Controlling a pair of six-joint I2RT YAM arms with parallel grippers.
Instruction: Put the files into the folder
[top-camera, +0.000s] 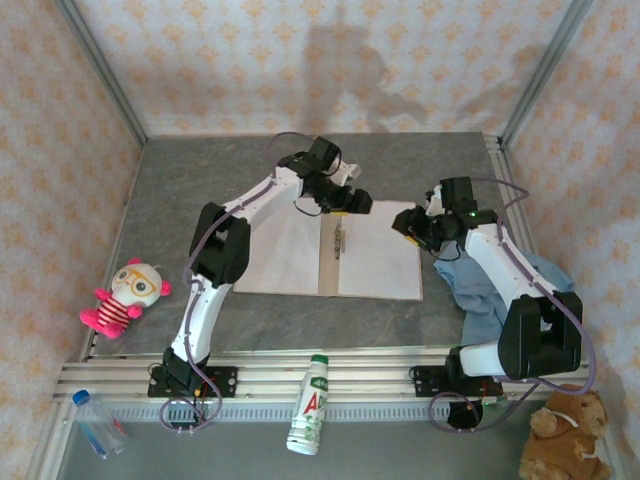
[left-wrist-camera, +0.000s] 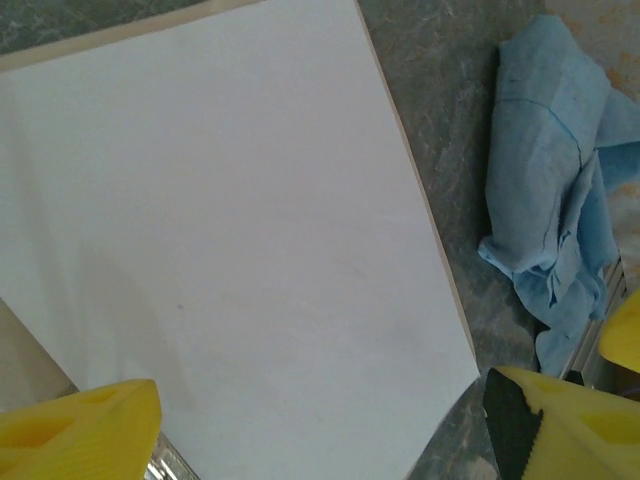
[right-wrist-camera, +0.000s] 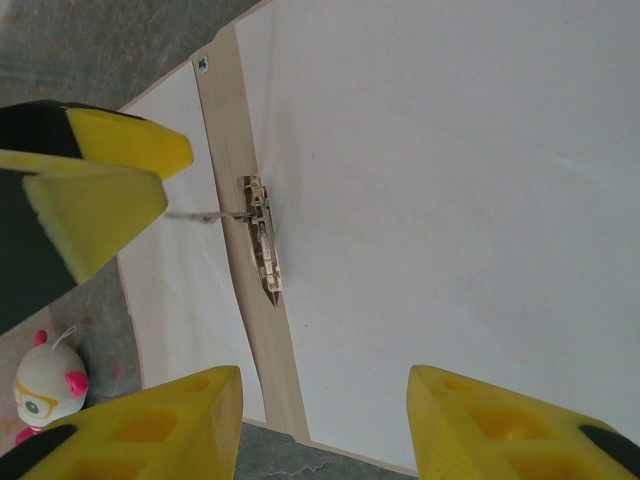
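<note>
At the far left a pink-and-white plush toy (top-camera: 130, 292) sits by the table (top-camera: 180, 190) edge, well apart from the work.

My left gripper (top-camera: 350, 203) hovers over the far end of the spine of the folder (top-camera: 330, 275), which lies open and flat mid-table. Its jaws are spread wide with nothing between them. I reckon it waits there so it can press a page down or catch a cover.

The files (top-camera: 378, 255) look to be inside already. White covers the folder's right half, square to it. The left half is white too, but I cannot tell sheet from pale inner face there.

My right gripper (top-camera: 415, 228) hangs at the folder's far right corner, jaws partly apart and pinching nothing. It is probably placed there to steady that side.

A blue cloth (left-wrist-camera: 550, 200) lies crumpled beside the folder's right edge.

The overhead camera gives me the layout, but the spine is a mere strip in it. The right wrist camera resolves the metal fastener (right-wrist-camera: 260, 245) lying flat along the spine. The left wrist camera shows the thin tan margin around the white, and bare table between the folder and the cloth.
</note>
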